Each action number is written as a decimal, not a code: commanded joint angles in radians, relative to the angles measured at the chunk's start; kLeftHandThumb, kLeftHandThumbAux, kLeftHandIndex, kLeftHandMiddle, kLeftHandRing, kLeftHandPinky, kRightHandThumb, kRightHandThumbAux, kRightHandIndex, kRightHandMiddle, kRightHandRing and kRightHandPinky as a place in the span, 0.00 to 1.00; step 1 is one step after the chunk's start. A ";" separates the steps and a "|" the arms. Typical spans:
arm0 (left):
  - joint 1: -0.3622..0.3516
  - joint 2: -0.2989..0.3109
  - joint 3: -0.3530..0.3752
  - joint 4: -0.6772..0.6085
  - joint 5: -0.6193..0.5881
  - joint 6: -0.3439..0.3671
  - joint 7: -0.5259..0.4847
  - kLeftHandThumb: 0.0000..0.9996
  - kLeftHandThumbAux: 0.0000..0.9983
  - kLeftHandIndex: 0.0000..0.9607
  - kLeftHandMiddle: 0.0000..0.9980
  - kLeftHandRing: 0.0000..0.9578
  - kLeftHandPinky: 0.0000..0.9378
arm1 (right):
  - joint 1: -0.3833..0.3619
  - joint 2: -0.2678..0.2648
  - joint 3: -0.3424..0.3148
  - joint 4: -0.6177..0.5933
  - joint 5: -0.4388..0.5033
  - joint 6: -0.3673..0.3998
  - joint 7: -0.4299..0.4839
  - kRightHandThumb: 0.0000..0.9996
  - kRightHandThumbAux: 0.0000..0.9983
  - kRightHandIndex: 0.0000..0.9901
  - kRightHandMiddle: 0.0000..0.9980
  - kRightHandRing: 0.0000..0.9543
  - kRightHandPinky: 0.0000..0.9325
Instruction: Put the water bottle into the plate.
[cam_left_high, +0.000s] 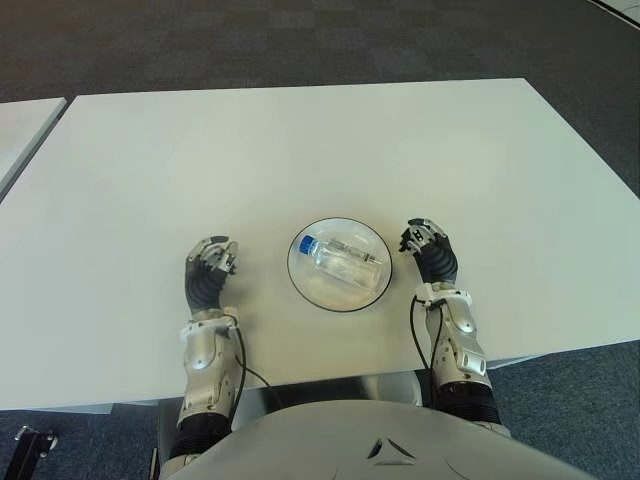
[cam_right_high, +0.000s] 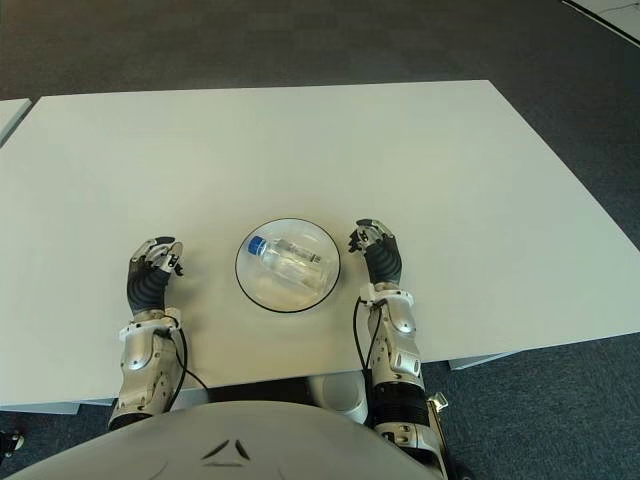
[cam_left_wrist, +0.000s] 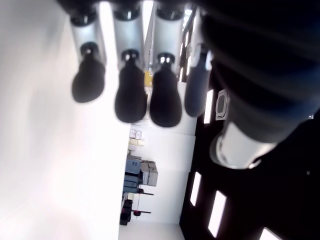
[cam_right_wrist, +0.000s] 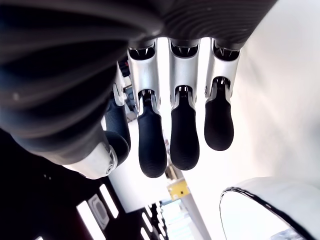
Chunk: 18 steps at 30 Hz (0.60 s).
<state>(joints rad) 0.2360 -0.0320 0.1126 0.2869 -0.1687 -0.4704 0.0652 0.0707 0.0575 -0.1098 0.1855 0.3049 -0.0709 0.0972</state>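
**Water bottle lying in the plate, both hands empty**

Water bottle (cam_left_high: 340, 258) on its side inside the plate (cam_left_high: 303, 283), blue cap toward the left hand's side. Plate on the white worktop (cam_left_high: 300, 150), between the two hands. Right hand (cam_left_high: 428, 250) just beside the plate rim, fingers (cam_right_wrist: 185, 135) loosely curled and slightly apart — gripping nothing. Left hand (cam_left_high: 208, 268) a little farther from the plate on the opposite side, fingers (cam_left_wrist: 130, 97) relaxed, likewise empty.
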 joint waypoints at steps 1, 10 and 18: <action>-0.014 0.001 0.005 0.033 0.036 0.052 0.014 0.70 0.72 0.45 0.73 0.75 0.75 | 0.007 0.018 -0.006 0.031 0.006 0.033 -0.001 0.71 0.73 0.44 0.63 0.66 0.68; -0.042 0.023 0.002 0.100 0.077 -0.026 -0.026 0.70 0.72 0.45 0.74 0.76 0.77 | 0.003 0.024 -0.007 0.037 0.013 0.032 0.004 0.71 0.73 0.44 0.64 0.66 0.69; -0.058 0.029 0.002 0.130 0.094 -0.047 -0.025 0.70 0.72 0.45 0.75 0.77 0.78 | -0.001 0.023 -0.006 0.039 0.011 0.034 -0.003 0.71 0.73 0.44 0.64 0.66 0.69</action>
<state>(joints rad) 0.1746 -0.0065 0.1125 0.3810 -0.0930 -0.5287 0.0408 0.0641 0.0580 -0.1101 0.1959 0.3136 -0.0702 0.1055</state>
